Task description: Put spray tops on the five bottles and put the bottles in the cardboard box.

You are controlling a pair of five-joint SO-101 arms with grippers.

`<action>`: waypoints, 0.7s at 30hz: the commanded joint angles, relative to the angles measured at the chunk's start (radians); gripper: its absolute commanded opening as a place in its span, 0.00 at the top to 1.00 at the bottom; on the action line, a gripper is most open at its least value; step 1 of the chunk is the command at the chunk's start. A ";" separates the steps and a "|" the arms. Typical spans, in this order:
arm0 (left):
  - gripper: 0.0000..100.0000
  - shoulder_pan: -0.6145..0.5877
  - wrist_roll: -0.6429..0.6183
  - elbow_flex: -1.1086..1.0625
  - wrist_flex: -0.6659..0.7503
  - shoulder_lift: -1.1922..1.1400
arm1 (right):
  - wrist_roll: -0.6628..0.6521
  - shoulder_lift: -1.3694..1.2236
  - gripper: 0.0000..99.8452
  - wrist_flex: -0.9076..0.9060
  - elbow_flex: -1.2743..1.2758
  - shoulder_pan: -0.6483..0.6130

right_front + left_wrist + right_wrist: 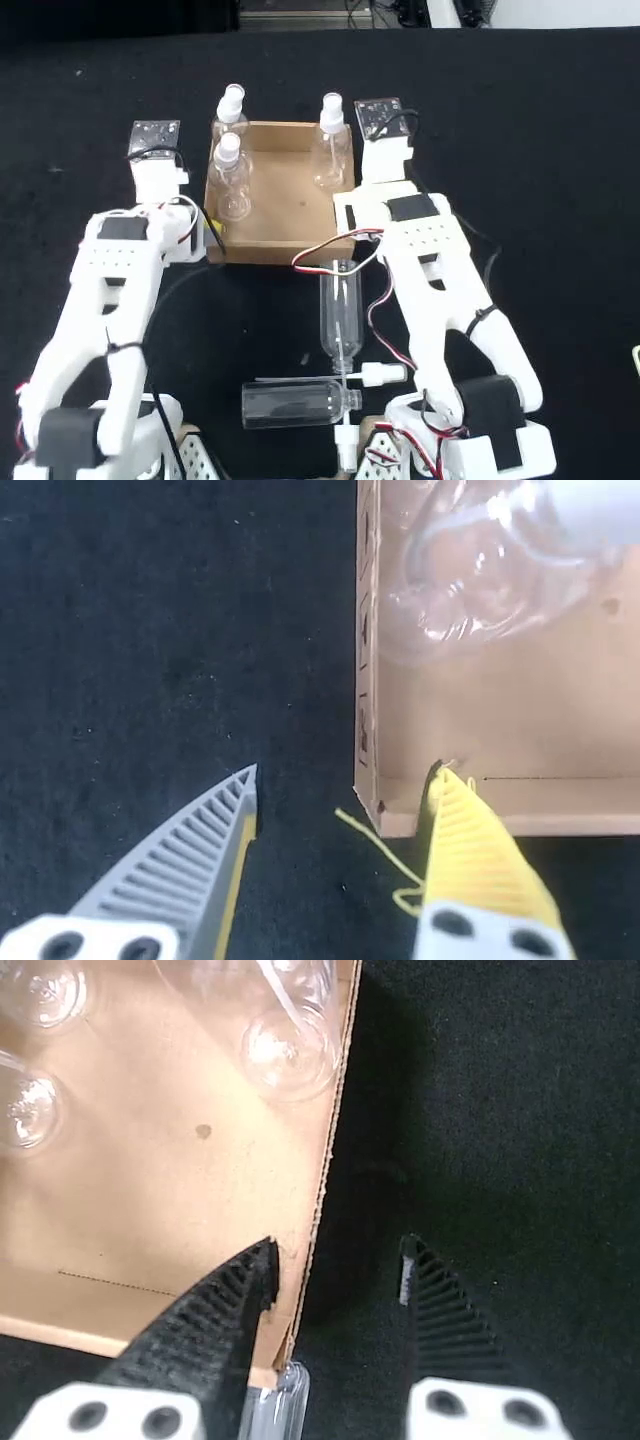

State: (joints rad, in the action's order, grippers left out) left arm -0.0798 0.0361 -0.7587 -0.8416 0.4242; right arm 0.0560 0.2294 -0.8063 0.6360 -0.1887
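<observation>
1. Three capped bottles [231,180] stand in the cardboard box [290,215]: two by its left wall, one by its right wall.
2. Two uncapped bottles [341,310] lie on the black table [540,150] in front of the box, with two loose spray tops [385,374] beside them.
3. Left gripper [345,775]: jaws wide, empty, straddling the box's front left corner.
4. Right gripper [338,1248]: jaws part open, empty, straddling the box's right wall.

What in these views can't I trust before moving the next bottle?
- Left wrist view: the standing bottle in the cardboard box is blurred and cut by the frame edge; top seating unreadable.
- Right wrist view: the lying bottle is mostly cut off by the frame edge and the left claw.
- High view: the rear-left bottle could be inside or behind the box.
</observation>
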 commanded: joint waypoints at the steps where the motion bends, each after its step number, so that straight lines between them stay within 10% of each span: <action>1: 0.75 0.010 0.014 0.084 0.021 -0.054 | 0.005 -0.005 0.83 0.028 -0.015 -0.012; 21: 0.82 0.027 0.014 0.015 0.100 -0.063 | 0.005 -0.005 0.83 0.201 0.150 -0.055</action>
State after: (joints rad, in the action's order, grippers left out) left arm -0.0660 0.0437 -0.7373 -0.7633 0.3613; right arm 0.0560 0.2279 -0.6391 0.7864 -0.2363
